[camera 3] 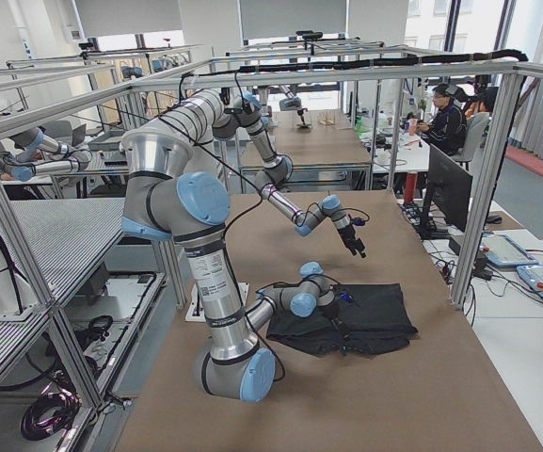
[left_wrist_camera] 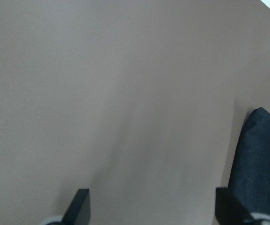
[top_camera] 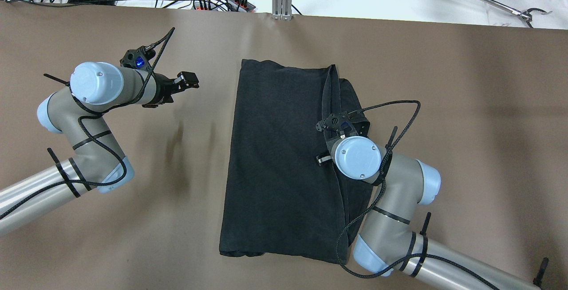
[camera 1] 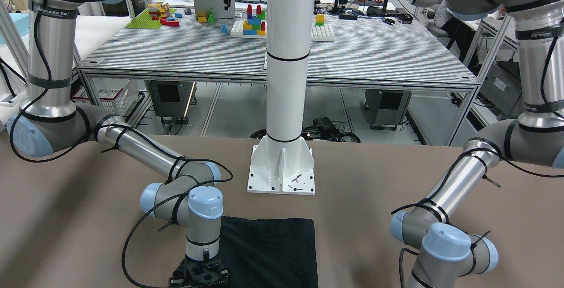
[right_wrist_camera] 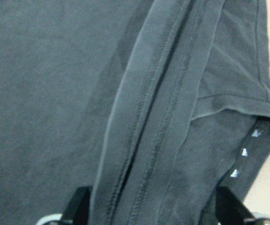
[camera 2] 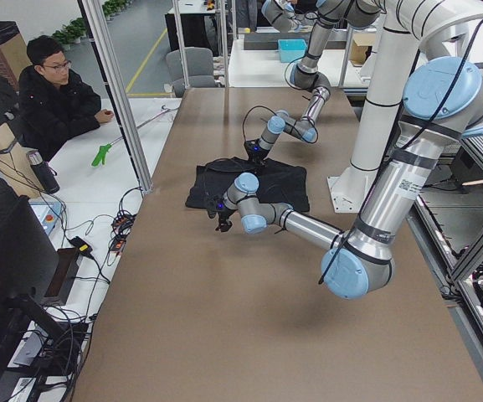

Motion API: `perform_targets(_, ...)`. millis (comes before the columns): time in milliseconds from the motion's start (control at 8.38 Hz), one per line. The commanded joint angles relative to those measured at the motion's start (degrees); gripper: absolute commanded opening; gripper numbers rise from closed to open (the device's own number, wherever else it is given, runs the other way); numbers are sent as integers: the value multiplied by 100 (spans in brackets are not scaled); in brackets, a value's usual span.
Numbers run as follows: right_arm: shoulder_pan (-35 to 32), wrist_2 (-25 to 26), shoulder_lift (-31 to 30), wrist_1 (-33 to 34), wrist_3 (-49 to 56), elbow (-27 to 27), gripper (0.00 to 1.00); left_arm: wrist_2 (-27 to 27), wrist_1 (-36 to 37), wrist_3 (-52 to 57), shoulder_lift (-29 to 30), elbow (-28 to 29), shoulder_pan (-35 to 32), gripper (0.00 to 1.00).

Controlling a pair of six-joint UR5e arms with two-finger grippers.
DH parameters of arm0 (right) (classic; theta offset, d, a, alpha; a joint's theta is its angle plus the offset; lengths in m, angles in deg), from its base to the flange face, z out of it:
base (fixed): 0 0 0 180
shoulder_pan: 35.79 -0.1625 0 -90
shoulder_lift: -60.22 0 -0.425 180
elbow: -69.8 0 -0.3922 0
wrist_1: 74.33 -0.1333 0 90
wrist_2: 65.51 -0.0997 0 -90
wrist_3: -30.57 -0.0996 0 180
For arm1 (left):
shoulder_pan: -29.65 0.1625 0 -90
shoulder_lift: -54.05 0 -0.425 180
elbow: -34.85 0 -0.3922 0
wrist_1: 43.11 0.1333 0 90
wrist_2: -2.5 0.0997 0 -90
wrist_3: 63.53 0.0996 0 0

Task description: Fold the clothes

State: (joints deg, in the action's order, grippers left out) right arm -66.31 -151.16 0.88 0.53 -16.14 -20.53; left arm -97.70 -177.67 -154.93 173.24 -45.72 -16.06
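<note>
Brown surface bearing black clothes, probably light, limp and prone to sagging; best pinched along the hemmed edge. Right gripper spread apart and empty over that hem. Left gripper likewise apart, over bare surface.

left silver-and-pale-blue jointed arm: elbow bent, wrist angled forward | left black two-finger gripper: fingers spread wide | right silver-and-pale-blue jointed arm: wrist angled downward | right black two-finger gripper: fingers spread wide
</note>
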Motion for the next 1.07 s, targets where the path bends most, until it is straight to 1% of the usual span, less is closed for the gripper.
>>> perform_targets(0,-418,-312,-156,-24,530,7,95,0,0,0,-1,-3,0,94)
perform_targets(119,-567,-434,-157,-15,653,7,95,44,0,0,8,-3,0,94)
perform_targets(239,-621,-557,-426,-76,794,-63,95,70,0,-9,17,-3,0,94)
perform_targets(358,-622,-584,-664,-355,813,-272,95,71,0,0,26,6,0,94)
perform_targets(477,-665,-645,-545,-332,752,-274,95,71,0,0,26,6,0,94)
perform_targets(597,-796,-977,-300,-184,725,-309,95,71,0,0,34,-3,0,94)
perform_targets(716,-797,-1206,-210,87,185,-544,95,71,0,-9,8,-90,0,94)
perform_targets(836,-693,-1200,-296,177,-916,-886,95,71,0,-9,0,-178,0,94)
perform_targets(955,-396,-1156,-567,169,-2380,-1359,95,62,0,-9,-1,-188,0,94)
